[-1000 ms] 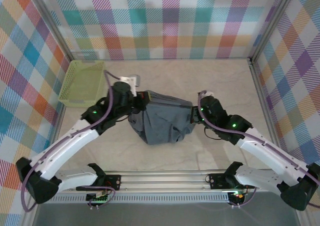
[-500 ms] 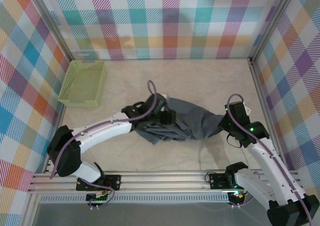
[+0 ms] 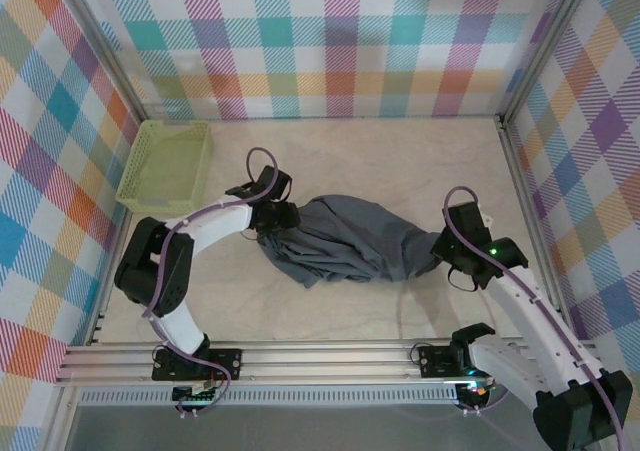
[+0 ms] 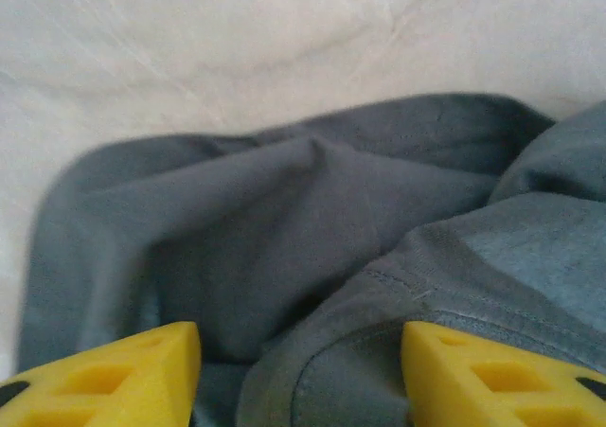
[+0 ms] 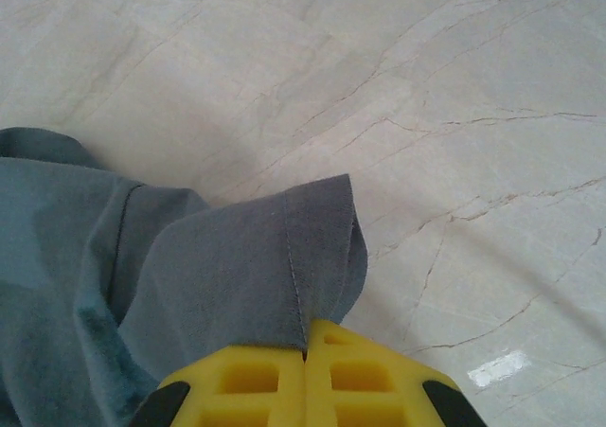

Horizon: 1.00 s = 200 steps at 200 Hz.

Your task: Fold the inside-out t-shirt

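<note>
Slate-grey throughout. Saw inside-out t-shirt bunched lengthwise across middle of pale table; found right gripper pressed together, pinching its hem, left gripper spread over opposite end.

you have nothing to read here: no word, number, label or brand mark can be made out in any view. the plain dark slate-grey cloth t-shirt shows only bare fabric and stitched seams. the lime-green plastic mesh basket and the multicoloured checked walls carry pattern but no lettering.
</note>
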Motion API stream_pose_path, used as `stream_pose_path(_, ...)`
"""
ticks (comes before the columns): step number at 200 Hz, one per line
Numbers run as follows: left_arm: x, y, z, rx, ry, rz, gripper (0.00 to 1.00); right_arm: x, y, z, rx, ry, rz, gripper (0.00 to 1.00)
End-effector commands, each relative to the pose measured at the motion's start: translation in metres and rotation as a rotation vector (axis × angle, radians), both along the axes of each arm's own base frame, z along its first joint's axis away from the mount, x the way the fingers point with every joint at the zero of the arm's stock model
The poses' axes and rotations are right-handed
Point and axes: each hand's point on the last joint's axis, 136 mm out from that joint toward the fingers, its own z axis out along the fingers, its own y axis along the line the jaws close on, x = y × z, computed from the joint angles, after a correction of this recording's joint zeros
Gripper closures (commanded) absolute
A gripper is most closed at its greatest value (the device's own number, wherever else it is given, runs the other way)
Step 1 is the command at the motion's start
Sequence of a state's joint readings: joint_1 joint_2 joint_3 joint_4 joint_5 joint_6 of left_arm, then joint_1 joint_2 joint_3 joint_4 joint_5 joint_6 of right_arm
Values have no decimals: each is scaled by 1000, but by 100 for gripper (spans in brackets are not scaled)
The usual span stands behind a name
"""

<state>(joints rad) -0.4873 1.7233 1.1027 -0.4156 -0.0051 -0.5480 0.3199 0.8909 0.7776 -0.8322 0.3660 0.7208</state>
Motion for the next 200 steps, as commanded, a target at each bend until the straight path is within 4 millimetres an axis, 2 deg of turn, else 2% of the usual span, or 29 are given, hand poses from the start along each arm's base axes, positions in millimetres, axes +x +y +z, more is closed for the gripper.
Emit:
stream_pose_path(1,5,-17,4,-77,17,-39,58,8,5,-2,14,-5,20,100)
stream_pose_path(15,9,-14,8,-90,23,-29,74,17,12,3,30,-20,39,100)
stream_pose_path(25,17,-7,19,-106,16,-8,87,25,19,8,46,-34,66,100)
stream_pose_path(38,32,11,49,-116,-33,41,100,41,33,21,79,-63,128,100)
stream_pose_path(51,49,43,102,-97,-148,120,100,59,51,40,112,-97,200,100)
stream_pose_path(62,54,71,166,-56,-289,182,100,72,61,60,129,-127,242,100)
stream_pose_path(73,48,90,234,-24,-447,222,100,84,69,79,142,-159,271,100)
stream_pose_path(82,39,94,282,-50,-563,220,100,92,72,95,144,-194,281,100)
stream_pose_path(91,26,96,321,-78,-651,215,100,98,71,108,133,-226,278,100)
stream_pose_path(101,13,92,349,-109,-715,193,100,103,68,120,110,-257,264,100)
stream_pose_path(109,4,82,361,-130,-741,154,100,106,64,125,90,-270,250,100)
stream_pose_path(123,-7,58,363,-148,-740,76,100,112,55,125,61,-273,223,100)
stream_pose_path(140,-19,19,345,-181,-700,-29,100,118,47,117,67,-256,200,100)
stream_pose_path(171,-48,-76,291,-277,-591,-244,100,124,32,91,71,-198,152,100)
stream_pose_path(183,-63,-120,261,-322,-512,-344,94,126,26,82,62,-177,136,100)
stream_pose_path(193,-77,-152,233,-337,-448,-417,85,127,20,76,51,-164,125,88)
stream_pose_path(200,-85,-168,212,-331,-402,-457,73,126,16,72,39,-154,116,76)
